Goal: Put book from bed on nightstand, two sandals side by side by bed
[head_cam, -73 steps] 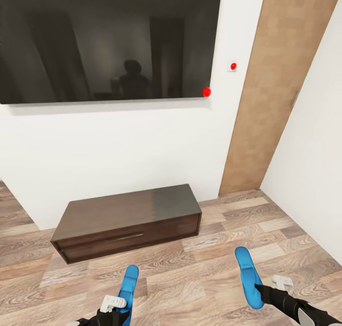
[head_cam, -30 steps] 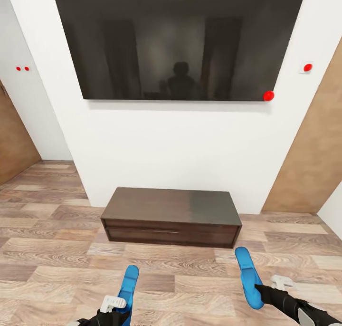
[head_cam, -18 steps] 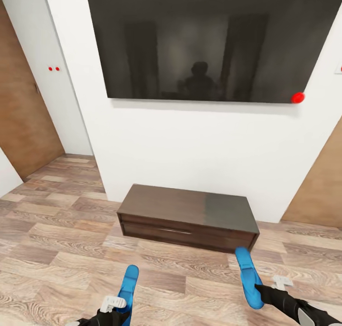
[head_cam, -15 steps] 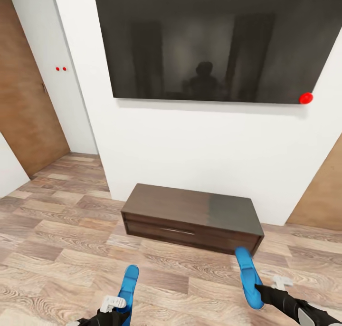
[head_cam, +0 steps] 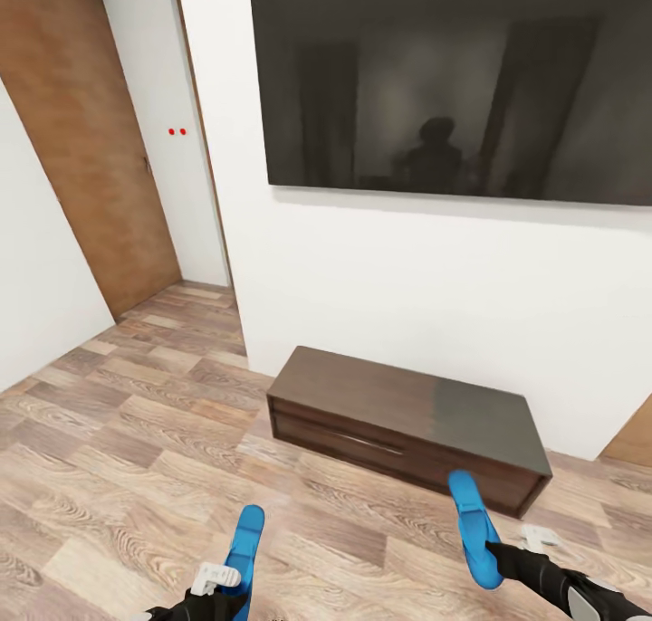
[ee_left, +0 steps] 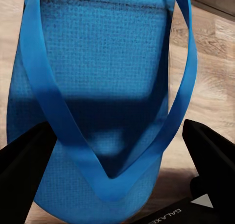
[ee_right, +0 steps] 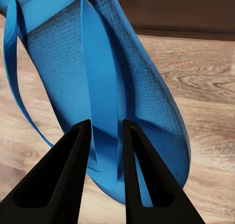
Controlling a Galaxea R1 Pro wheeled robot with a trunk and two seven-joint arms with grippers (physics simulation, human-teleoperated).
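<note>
While I faced the long dark bench (head_cam: pixel 407 422), my left pincer (head_cam: pixel 217 578) gripped one blue sandal (head_cam: pixel 244 549) and my right pincer (head_cam: pixel 503 556) clenched the other sandal (head_cam: pixel 471 521).

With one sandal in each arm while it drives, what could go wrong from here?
1. The right gripper pinches the right sandal only by its strap, so it may swing or slip out.
2. In the left wrist view the jaws sit wide at the edges of the left sandal; this hold may be loose.
3. The low bench is close ahead, so the right sandal may hit it.
</note>
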